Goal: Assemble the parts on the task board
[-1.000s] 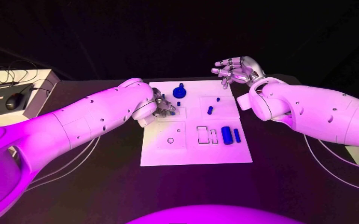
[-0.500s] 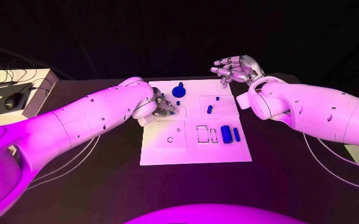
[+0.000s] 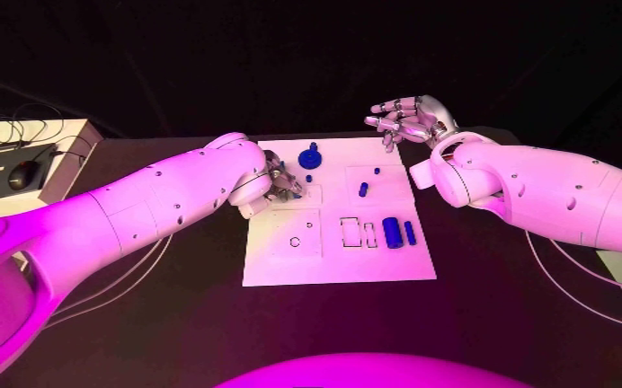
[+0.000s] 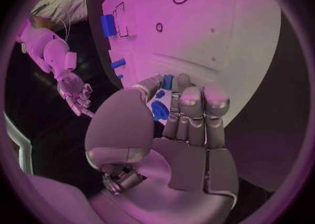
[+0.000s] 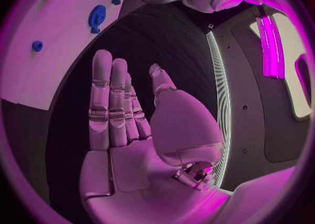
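The white task board (image 3: 337,258) lies in the middle of the black table. My left hand (image 3: 275,183) hovers over its near-left upper part and pinches a small blue part (image 4: 167,82) between thumb and a fingertip; the other fingers (image 4: 197,108) curl beside it. A round blue knob (image 3: 311,158) stands at the board's far edge, also seen as the round blue knob (image 5: 97,16). A blue cylinder (image 3: 392,230) and a blue bar (image 3: 411,233) lie at the right, and small blue pegs (image 3: 364,189) lie mid-board. My right hand (image 3: 410,120) is raised beyond the far right corner, fingers apart, holding nothing.
Empty slot outlines (image 3: 351,232) and a small round hole (image 3: 296,243) mark the board's near half. A white box (image 3: 52,168) with cables and a mouse (image 3: 23,175) stands at the table's left edge. Cables (image 3: 551,267) trail at the right.
My left hand has shifted slightly over the board's left side with the small blue part at its fingertips. My right hand has stayed in place.
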`<state>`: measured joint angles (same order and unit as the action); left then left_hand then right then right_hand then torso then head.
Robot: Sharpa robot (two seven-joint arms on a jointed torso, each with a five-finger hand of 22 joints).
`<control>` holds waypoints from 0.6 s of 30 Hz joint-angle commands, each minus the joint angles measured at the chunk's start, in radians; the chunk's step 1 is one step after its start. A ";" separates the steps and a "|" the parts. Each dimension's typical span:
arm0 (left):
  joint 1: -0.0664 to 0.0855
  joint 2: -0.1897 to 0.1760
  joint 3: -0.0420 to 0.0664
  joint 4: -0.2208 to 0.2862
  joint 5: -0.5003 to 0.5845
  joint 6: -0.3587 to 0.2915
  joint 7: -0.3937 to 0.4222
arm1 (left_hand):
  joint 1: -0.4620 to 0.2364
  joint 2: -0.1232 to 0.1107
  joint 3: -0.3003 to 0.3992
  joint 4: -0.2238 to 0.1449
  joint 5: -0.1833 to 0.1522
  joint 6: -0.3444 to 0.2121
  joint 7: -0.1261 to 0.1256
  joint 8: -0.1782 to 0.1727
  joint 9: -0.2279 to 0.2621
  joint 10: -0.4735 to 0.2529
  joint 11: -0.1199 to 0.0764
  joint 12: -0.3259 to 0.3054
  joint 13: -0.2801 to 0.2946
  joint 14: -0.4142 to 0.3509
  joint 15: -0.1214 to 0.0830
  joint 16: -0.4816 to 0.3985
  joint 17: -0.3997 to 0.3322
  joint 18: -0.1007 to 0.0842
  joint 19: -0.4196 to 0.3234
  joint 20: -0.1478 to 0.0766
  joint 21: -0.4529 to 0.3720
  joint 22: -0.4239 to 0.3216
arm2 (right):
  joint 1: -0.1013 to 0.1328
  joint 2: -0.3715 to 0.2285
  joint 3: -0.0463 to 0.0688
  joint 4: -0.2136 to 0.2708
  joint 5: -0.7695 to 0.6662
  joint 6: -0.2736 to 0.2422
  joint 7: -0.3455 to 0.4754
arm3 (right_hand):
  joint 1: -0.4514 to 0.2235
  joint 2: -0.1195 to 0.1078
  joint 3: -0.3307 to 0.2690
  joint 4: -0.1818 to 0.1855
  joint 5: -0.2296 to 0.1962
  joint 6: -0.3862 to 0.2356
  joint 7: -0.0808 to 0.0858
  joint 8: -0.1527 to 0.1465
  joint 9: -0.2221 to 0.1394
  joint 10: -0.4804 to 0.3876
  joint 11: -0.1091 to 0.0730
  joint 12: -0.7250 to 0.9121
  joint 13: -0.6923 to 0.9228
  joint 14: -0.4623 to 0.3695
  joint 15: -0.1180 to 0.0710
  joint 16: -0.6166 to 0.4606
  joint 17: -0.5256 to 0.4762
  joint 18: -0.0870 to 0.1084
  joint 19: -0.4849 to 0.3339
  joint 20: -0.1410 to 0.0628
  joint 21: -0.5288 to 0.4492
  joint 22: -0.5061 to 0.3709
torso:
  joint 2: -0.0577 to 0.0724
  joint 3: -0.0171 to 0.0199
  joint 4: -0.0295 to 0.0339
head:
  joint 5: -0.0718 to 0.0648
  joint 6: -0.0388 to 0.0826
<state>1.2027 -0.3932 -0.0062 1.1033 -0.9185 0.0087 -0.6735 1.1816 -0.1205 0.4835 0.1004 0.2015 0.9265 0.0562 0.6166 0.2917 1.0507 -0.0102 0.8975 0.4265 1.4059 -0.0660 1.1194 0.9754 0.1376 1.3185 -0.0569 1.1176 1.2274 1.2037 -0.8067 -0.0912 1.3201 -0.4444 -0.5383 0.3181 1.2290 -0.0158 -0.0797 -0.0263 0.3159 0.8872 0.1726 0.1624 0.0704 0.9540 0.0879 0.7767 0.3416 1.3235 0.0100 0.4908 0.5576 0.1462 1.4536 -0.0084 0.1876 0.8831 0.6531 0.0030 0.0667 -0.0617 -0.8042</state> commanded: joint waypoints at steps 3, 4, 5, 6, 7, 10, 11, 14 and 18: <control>-0.005 0.000 -0.003 0.007 -0.007 0.001 0.025 | -0.024 0.006 0.148 -0.144 0.012 -0.016 0.003 0.020 0.016 0.004 -0.006 -0.007 -0.001 0.000 -0.007 0.003 0.003 -0.008 -0.001 -0.001 0.008 0.003 | 0.000 0.000 0.000 0.001 -0.007 0.010 0.008 | -0.005 -0.001 0.005 0.001 0.006 0.001 0.008 -0.004 0.000 -0.001 -0.007 0.000 -0.001 -0.004 -0.003 0.005 -0.001 0.020 -0.003 0.000 0.006 0.001 | 0.000 0.0001 0.0000 | 0.001 0.000; -0.005 -0.001 -0.003 0.008 -0.006 0.000 0.027 | -0.027 0.007 0.151 -0.150 0.014 -0.016 0.003 0.023 0.018 0.005 -0.006 -0.007 -0.001 0.000 -0.007 0.003 0.003 -0.008 -0.001 -0.001 0.008 0.003 | 0.000 0.000 0.000 0.001 -0.007 0.010 0.008 | -0.005 -0.001 0.005 0.001 0.006 0.001 0.008 -0.004 0.000 -0.001 -0.007 0.000 -0.001 -0.004 -0.003 0.005 -0.001 0.020 -0.003 0.000 0.006 0.001 | 0.000 0.0000 0.0001 | 0.001 0.001; -0.005 -0.001 -0.003 0.010 -0.006 -0.001 0.029 | -0.028 0.007 0.155 -0.155 0.016 -0.016 0.003 0.025 0.020 0.006 -0.006 -0.008 -0.002 0.000 -0.008 0.004 0.004 -0.008 -0.001 -0.001 0.008 0.003 | 0.000 0.000 0.000 0.001 -0.007 0.011 0.008 | -0.005 -0.001 0.005 0.001 0.006 0.001 0.008 -0.004 0.000 -0.001 -0.007 0.000 -0.001 -0.004 -0.003 0.005 -0.001 0.020 -0.003 0.000 0.006 0.001 | 0.000 -0.0001 0.0000 | 0.001 0.000; -0.005 -0.002 -0.003 0.011 -0.006 -0.002 0.030 | -0.031 0.008 0.159 -0.160 0.017 -0.016 0.003 0.027 0.021 0.009 -0.007 -0.008 -0.002 0.000 -0.008 0.003 0.004 -0.008 -0.001 -0.001 0.009 0.004 | 0.000 0.001 0.000 0.001 -0.007 0.011 0.008 | -0.005 -0.001 0.005 0.001 0.006 0.001 0.008 -0.004 0.000 -0.001 -0.007 0.000 -0.001 -0.004 -0.003 0.005 -0.001 0.020 -0.003 0.000 0.006 0.001 | 0.000 -0.0003 0.0001 | 0.001 0.000; -0.005 -0.004 -0.003 0.013 -0.006 -0.004 0.032 | -0.033 0.008 0.161 -0.162 0.017 -0.016 0.003 0.028 0.022 0.011 -0.007 -0.009 -0.003 0.000 -0.008 0.003 0.004 -0.008 -0.001 -0.001 0.009 0.004 | 0.000 0.001 0.000 0.001 -0.007 0.011 0.008 | -0.005 -0.001 0.005 0.001 0.006 0.001 0.008 -0.004 0.000 -0.001 -0.007 0.000 -0.001 -0.004 -0.003 0.005 -0.001 0.020 -0.003 0.000 0.006 0.001 | 0.000 -0.0005 0.0001 | 0.001 0.000; -0.005 -0.010 -0.002 0.024 -0.004 -0.009 0.036 | -0.041 0.010 0.176 -0.177 0.021 -0.013 0.002 0.032 0.027 0.022 -0.009 -0.015 -0.005 0.001 -0.010 0.003 0.006 -0.008 -0.001 -0.002 0.012 0.006 | 0.000 0.001 0.000 0.000 -0.007 0.012 0.008 | -0.005 -0.001 0.005 0.001 0.006 0.001 0.008 -0.004 0.000 -0.001 -0.007 0.000 -0.001 -0.004 -0.003 0.005 -0.001 0.020 -0.003 0.000 0.006 0.001 | -0.001 -0.0003 0.0002 | 0.003 0.000; -0.005 -0.012 -0.002 0.027 -0.003 -0.010 0.037 | -0.042 0.011 0.180 -0.181 0.021 -0.011 0.002 0.033 0.028 0.025 -0.010 -0.016 -0.006 0.001 -0.010 0.003 0.006 -0.008 0.000 -0.002 0.013 0.007 | 0.000 0.001 0.000 0.000 -0.007 0.013 0.008 | -0.005 -0.001 0.005 0.001 0.006 0.001 0.008 -0.004 0.000 -0.001 -0.007 0.000 -0.001 -0.004 -0.003 0.005 -0.001 0.020 -0.003 0.000 0.006 0.001 | -0.001 -0.0002 0.0003 | 0.003 0.000; -0.005 -0.018 0.000 0.037 -0.002 -0.010 0.038 | -0.044 0.010 0.193 -0.190 0.024 -0.006 0.002 0.035 0.030 0.034 -0.012 -0.019 -0.007 0.001 -0.011 0.003 0.006 -0.010 0.001 -0.005 0.015 0.009 | 0.000 0.001 0.000 -0.001 -0.007 0.014 0.008 | -0.005 -0.001 0.005 0.001 0.006 0.001 0.008 -0.004 0.000 -0.001 -0.007 0.000 -0.001 -0.004 -0.003 0.005 -0.001 0.020 -0.003 0.000 0.006 0.001 | -0.001 0.0000 0.0003 | 0.003 0.000; -0.002 -0.028 0.005 0.051 0.000 -0.004 0.036 | -0.054 0.005 0.216 -0.202 0.028 0.000 0.002 0.037 0.037 0.046 -0.014 -0.028 -0.008 0.002 -0.013 0.002 0.006 -0.014 0.001 -0.011 0.018 0.011 | 0.000 0.002 0.000 -0.002 -0.007 0.015 0.007 | -0.007 -0.001 0.005 0.003 0.007 0.001 0.008 -0.005 0.000 -0.001 -0.007 0.000 -0.001 -0.004 -0.003 0.005 0.000 0.020 -0.004 0.000 0.007 0.001 | -0.001 0.0000 0.0004 | 0.004 0.000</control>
<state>1.1991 -0.4219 -0.0023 1.1469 -0.9248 -0.0010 -0.6564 1.1272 -0.1280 0.6006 -0.0108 0.2250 0.9185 0.0624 0.6473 0.3184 1.0802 -0.0144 0.8725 0.4199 1.4046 -0.0718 1.1193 0.9806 0.1378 1.3208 -0.0595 1.1297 1.2370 1.2037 -0.8054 -0.0912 1.3181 -0.4447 -0.5365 0.3178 1.2290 -0.0158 -0.0797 -0.0263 0.3159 0.8872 0.1722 0.1624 0.0704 0.9540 0.0880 0.7767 0.3416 1.3235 0.0100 0.4908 0.5577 0.1559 1.4536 -0.0083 0.1876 0.8830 0.6519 0.0027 0.0669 -0.0582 -0.8041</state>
